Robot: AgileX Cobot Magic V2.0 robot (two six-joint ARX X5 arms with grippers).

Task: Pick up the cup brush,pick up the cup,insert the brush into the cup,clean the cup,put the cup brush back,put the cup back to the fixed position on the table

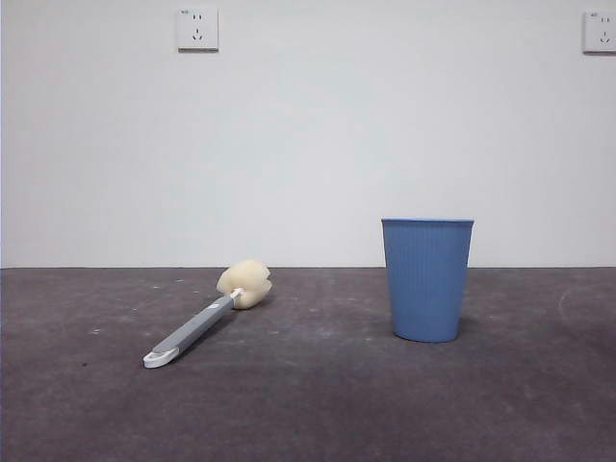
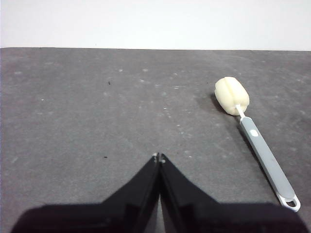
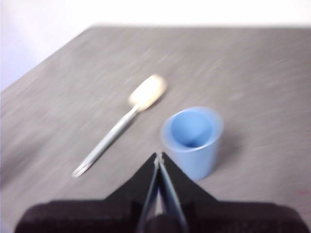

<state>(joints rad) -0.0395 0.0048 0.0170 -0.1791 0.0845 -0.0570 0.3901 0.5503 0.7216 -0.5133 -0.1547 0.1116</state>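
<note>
Front view: brush [image 1: 207, 322] lying flat on table [image 1: 318, 404], blue cup [image 1: 426, 279] standing upright well to its side, L gripper [image 2: 159, 156] & R gripper [image 3: 159, 155] hovering w/ jaws closed, holding nothing.

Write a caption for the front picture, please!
A blue cup stands upright beside a cup brush lying flat on the table.

Cup [image 1: 427, 279] upright on table [image 1: 308, 404], at 3 o'clock from cup brush [image 1: 207, 316], well apart. Brush flat, sponge head pointing 1 o'clock, looped end nearest camera.
</note>
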